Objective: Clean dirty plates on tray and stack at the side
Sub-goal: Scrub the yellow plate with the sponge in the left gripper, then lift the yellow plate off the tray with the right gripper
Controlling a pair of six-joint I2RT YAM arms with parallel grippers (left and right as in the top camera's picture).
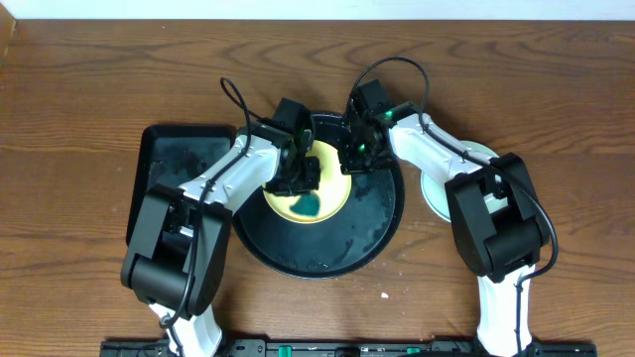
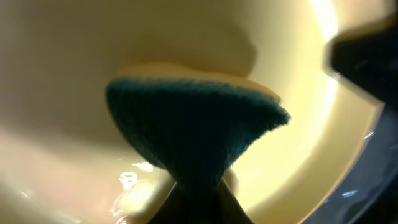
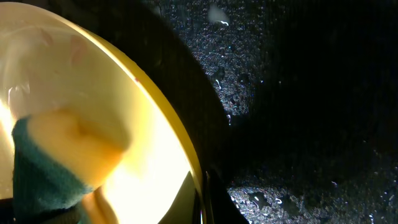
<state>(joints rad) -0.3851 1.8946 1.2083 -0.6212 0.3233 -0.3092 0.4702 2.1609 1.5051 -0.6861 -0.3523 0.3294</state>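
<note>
The pale yellow plate (image 1: 283, 203) lies in the round black tray (image 1: 298, 270). My left gripper (image 1: 303, 174) is shut on a yellow sponge with a teal scrub side (image 1: 310, 205) and presses it onto the plate. In the left wrist view the sponge (image 2: 193, 137) sits in the jaws (image 2: 199, 208) against the plate (image 2: 74, 74). My right gripper (image 1: 349, 164) is shut on the plate's far right rim. In the right wrist view its fingers (image 3: 205, 199) straddle the rim of the plate (image 3: 155, 155), with the sponge (image 3: 43, 168) inside. A pale mint plate (image 1: 435, 193) lies right of the tray, partly hidden by my right arm.
A smaller black rectangular tray (image 1: 174, 159) lies left of the round tray, partly under my left arm. The round tray's wet floor (image 3: 298, 74) shows water drops. Brown wooden table (image 1: 89, 99) lies all around.
</note>
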